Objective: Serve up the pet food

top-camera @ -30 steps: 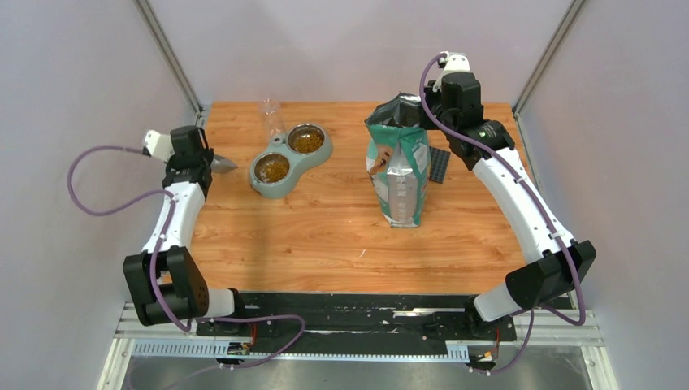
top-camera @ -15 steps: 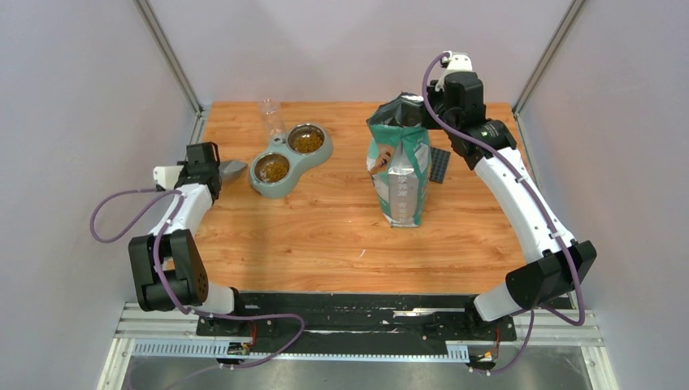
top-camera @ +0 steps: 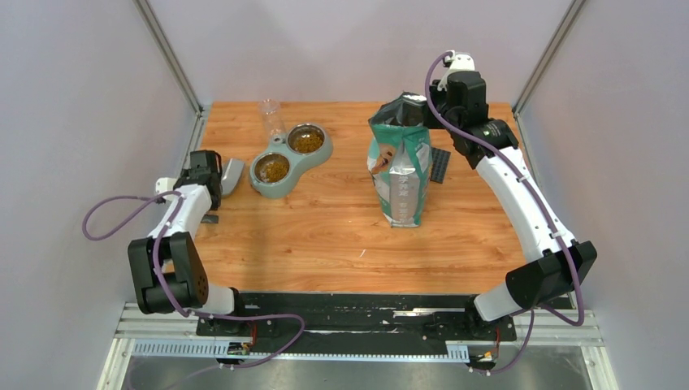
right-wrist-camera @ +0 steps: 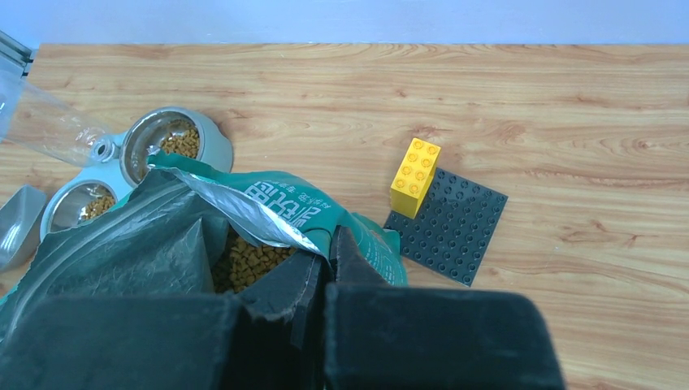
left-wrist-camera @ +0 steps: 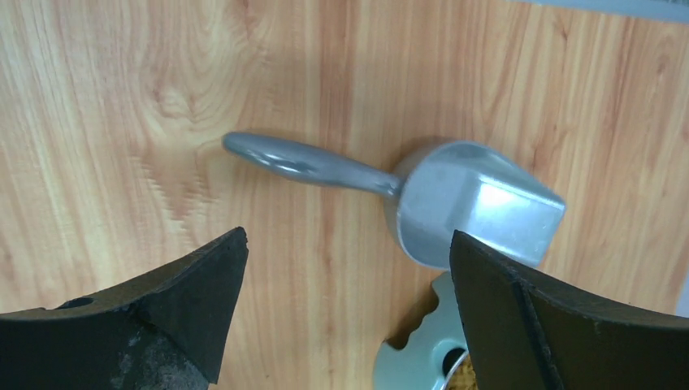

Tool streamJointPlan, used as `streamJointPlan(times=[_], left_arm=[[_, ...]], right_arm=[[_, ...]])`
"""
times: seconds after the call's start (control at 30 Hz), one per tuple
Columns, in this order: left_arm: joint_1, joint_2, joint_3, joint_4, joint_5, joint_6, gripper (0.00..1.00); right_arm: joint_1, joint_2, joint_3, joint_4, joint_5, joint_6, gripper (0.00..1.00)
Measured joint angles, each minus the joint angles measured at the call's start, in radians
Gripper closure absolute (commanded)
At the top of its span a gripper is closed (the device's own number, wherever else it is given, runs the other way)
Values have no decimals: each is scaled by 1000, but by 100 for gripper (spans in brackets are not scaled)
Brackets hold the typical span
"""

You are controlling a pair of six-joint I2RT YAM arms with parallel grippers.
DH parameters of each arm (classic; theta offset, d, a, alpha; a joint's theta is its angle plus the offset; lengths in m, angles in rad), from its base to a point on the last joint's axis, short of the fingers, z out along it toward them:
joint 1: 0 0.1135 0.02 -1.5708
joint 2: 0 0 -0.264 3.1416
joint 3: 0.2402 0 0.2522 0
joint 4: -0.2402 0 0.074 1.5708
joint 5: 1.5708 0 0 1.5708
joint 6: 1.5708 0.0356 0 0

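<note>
Brown pet food fills both bowls of the grey-green double feeder, and more shows inside the open green-and-white bag. The bag stands upright mid-table. My right gripper is shut on its top rim, seen in the top view at the bag's right edge. The grey metal scoop lies empty on the wood just left of the feeder. My left gripper hovers above it, open, with nothing between its fingers.
A clear bottle sticks out of the feeder toward the back. Behind the bag, a yellow brick sits on a dark studded baseplate. Grey walls close in the table on the left, right and back.
My left gripper has opened and let go of the scoop, which now lies on the table. The left arm has drawn back toward the near side. The right arm has barely moved.
</note>
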State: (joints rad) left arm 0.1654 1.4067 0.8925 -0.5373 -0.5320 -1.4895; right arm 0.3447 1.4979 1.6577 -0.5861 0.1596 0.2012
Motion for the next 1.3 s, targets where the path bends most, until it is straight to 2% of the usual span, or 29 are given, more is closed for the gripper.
streamJointPlan(times=[0.1, 0.2, 0.33, 0.43, 0.6, 0.83, 1.1, 1.3], left_arm=[[-5, -1, 67, -63, 21, 99, 0], [-46, -16, 156, -70, 50, 268, 0], [-227, -72, 252, -10, 97, 528, 0], [-354, -112, 298, 76, 218, 673, 0], [-474, -102, 375, 208, 447, 832, 0], [-634, 76, 648, 317, 672, 1045, 0], [-636, 407, 1043, 290, 900, 1155, 4], [-651, 566, 1182, 186, 999, 1193, 4]], right_arm=[[-5, 0, 0, -1, -5, 3, 100], [-12, 0, 0, -1, -11, 8, 100], [-22, -1, -4, 0, -18, 19, 100], [-27, -2, -5, 0, -29, 31, 100], [-30, -2, -5, 0, -50, 47, 100], [-38, -2, -5, 5, -101, 58, 100], [-47, -6, -17, 25, -201, 30, 100], [-49, -10, -22, 30, -229, 17, 100]])
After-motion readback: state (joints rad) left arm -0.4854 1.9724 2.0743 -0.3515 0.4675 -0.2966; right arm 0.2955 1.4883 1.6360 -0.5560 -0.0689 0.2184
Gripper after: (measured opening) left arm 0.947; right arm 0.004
